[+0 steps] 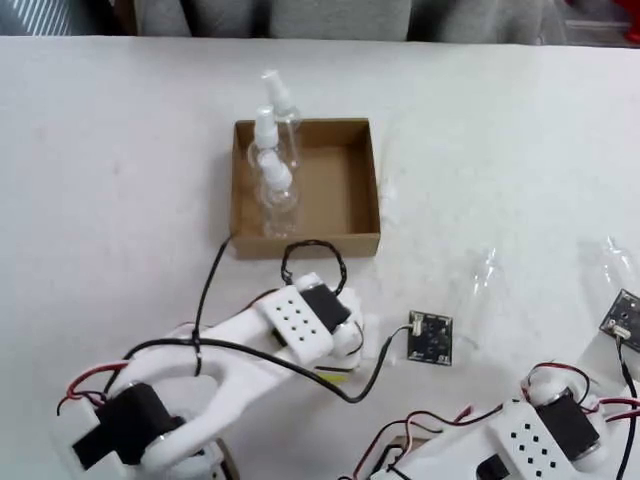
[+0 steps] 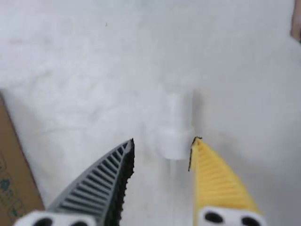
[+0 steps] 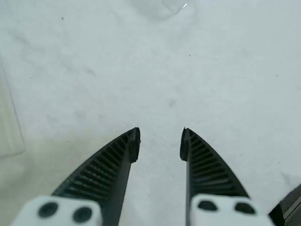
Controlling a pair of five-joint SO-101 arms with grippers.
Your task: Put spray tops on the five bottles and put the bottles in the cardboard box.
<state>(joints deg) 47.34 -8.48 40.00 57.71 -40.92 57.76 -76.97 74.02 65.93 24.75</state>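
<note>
Three clear bottles with white spray tops [image 1: 272, 150] stand along one side of the cardboard box [image 1: 345, 185]. Beside the box, my left gripper [image 2: 162, 143] is open low over the table. A loose white spray top [image 2: 175, 134] lies just beyond and between its fingertips, untouched. My right gripper [image 3: 160, 139] is open over bare table, nothing between its fingers. A clear bottle [image 3: 8, 117] lies at that view's edge. Two faint clear bottles without tops [image 1: 487, 272] [image 1: 608, 258] lie on the table right of the box.
The white table [image 1: 120, 180] spreads around the box. A corner of the box [image 2: 11, 183] sits close beside my left gripper. The left arm [image 1: 290, 325] and its black cable lie just in front of the box; the right arm [image 1: 535, 440] is at the near right edge.
</note>
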